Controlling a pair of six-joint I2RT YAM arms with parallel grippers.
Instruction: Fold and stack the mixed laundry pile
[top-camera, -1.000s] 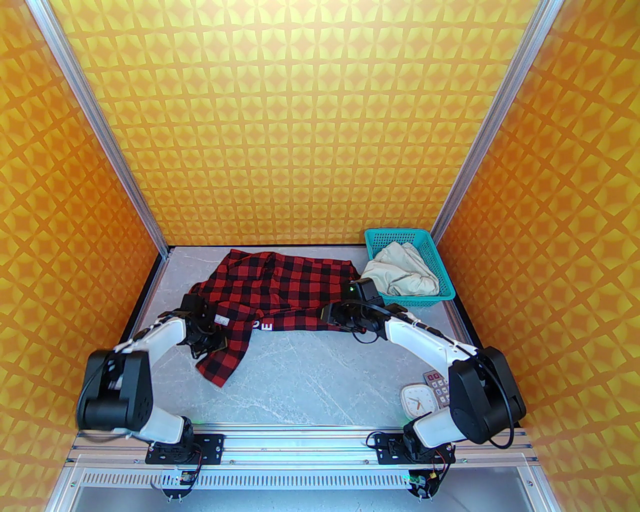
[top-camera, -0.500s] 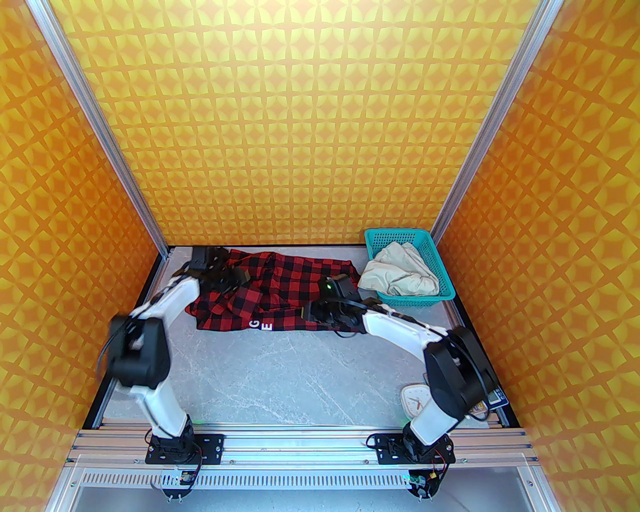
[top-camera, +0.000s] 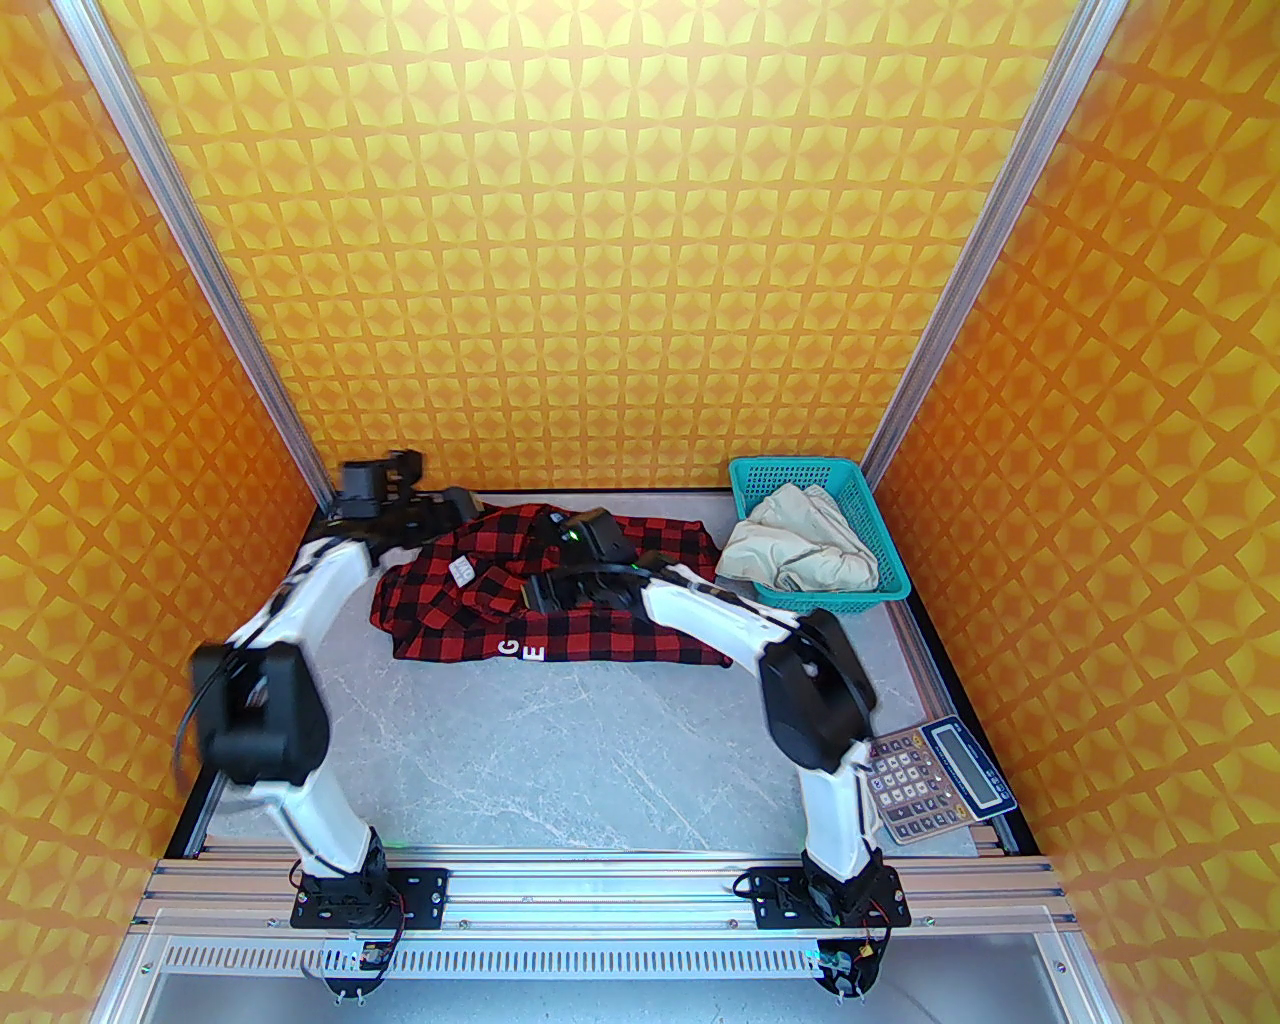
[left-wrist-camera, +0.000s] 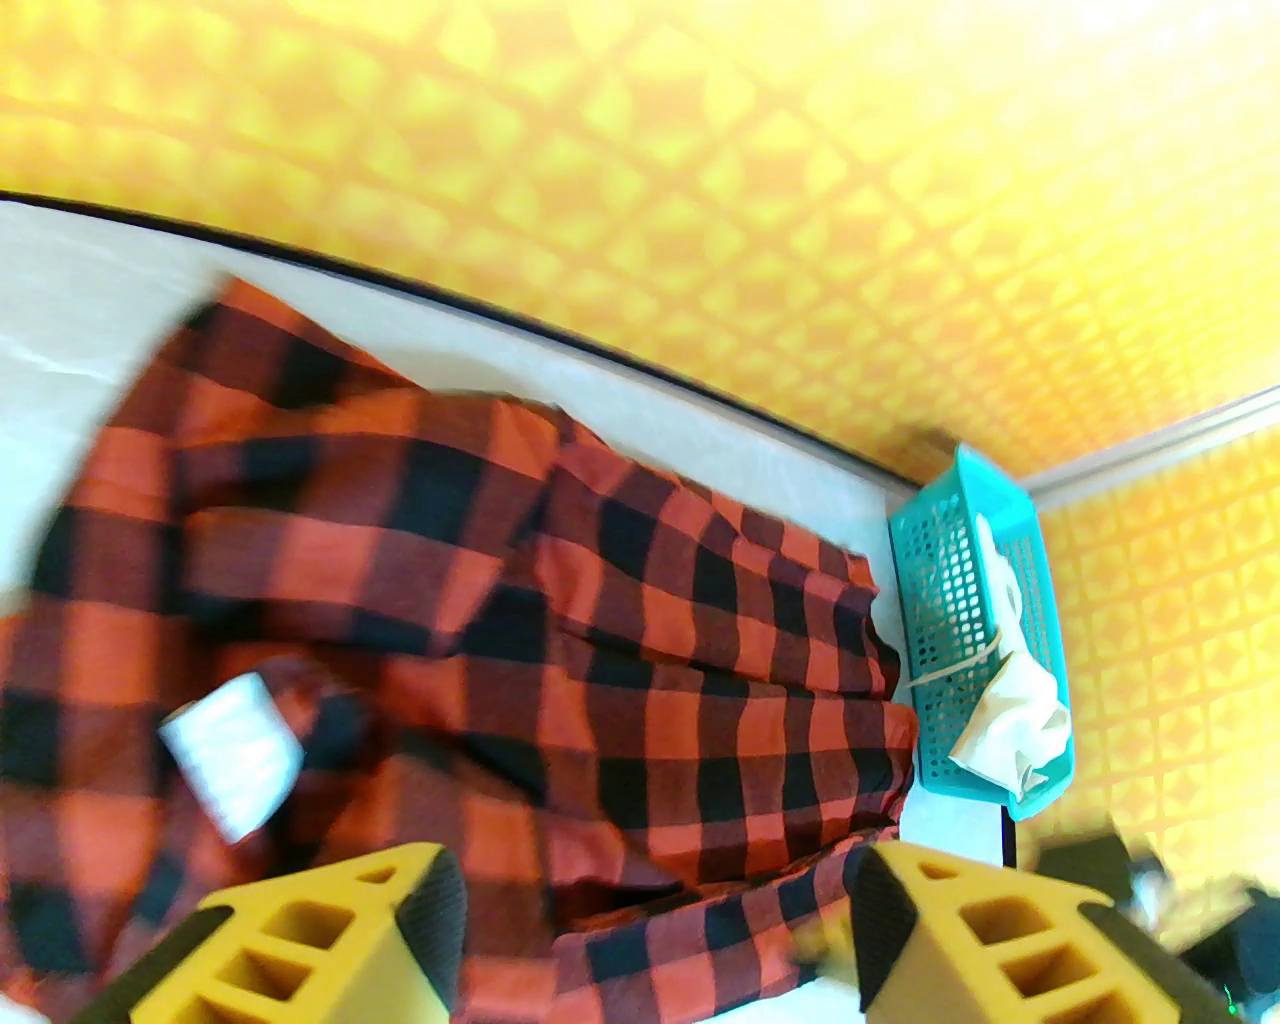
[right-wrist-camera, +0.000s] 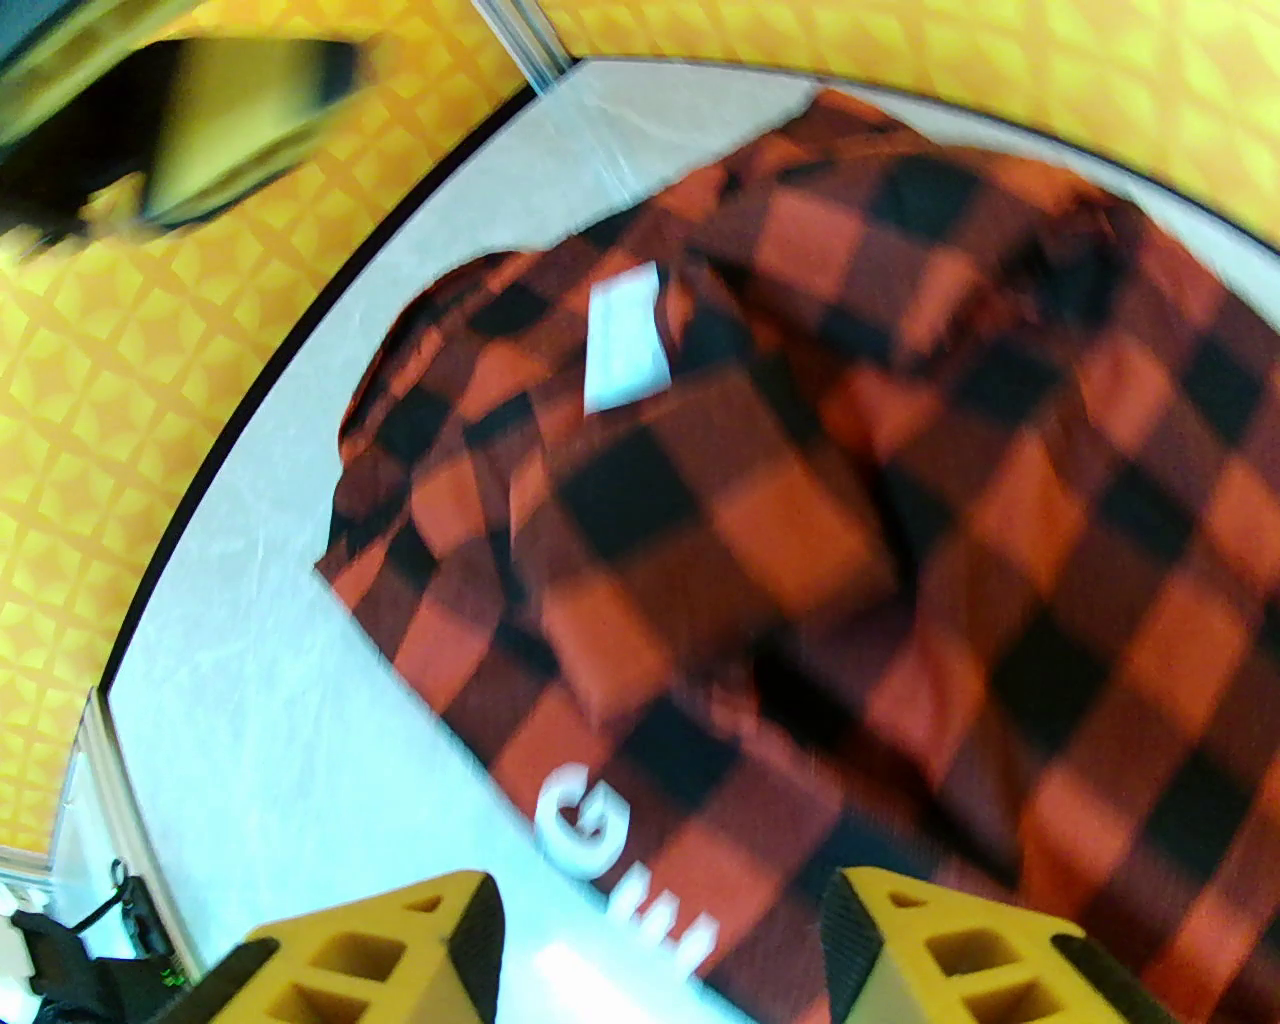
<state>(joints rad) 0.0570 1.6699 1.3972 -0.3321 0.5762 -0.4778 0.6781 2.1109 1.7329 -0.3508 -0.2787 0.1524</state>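
Overhead, the checked shirt (top-camera: 600, 640) is seen in a crumpled, partly doubled heap across the far half of the table (top-camera: 600, 760), with white letters (top-camera: 535, 655) at its near edge. The cream trousers (top-camera: 800, 555) are bundled in the teal basket (top-camera: 790, 466) at the far right corner, one fold spilling over the basket's left rim toward the shirt. The left end effector (top-camera: 455, 505) is held over the shirt's far left corner, and the right end effector (top-camera: 535, 592) is lowered over its middle. A calculator (top-camera: 935, 775) is laid at the table's right edge, well apart from the garments.

From the left wrist, the left end effector (left-wrist-camera: 660, 930) is shown released, its yellow fingers (left-wrist-camera: 320, 940) spread wide with nothing between them. The checked shirt (left-wrist-camera: 620, 620) is spread below, a white patch (left-wrist-camera: 235, 755) sewn on it. The teal basket (left-wrist-camera: 940, 600) with the cream trousers (left-wrist-camera: 1020, 710) is seen beyond, just beside the shirt's edge.

From the right wrist, the right end effector (right-wrist-camera: 660, 940) is likewise shown released, its fingers parted and empty. It is held above the checked shirt (right-wrist-camera: 850, 500) near the white letters (right-wrist-camera: 575, 830). Everything here is blurred.
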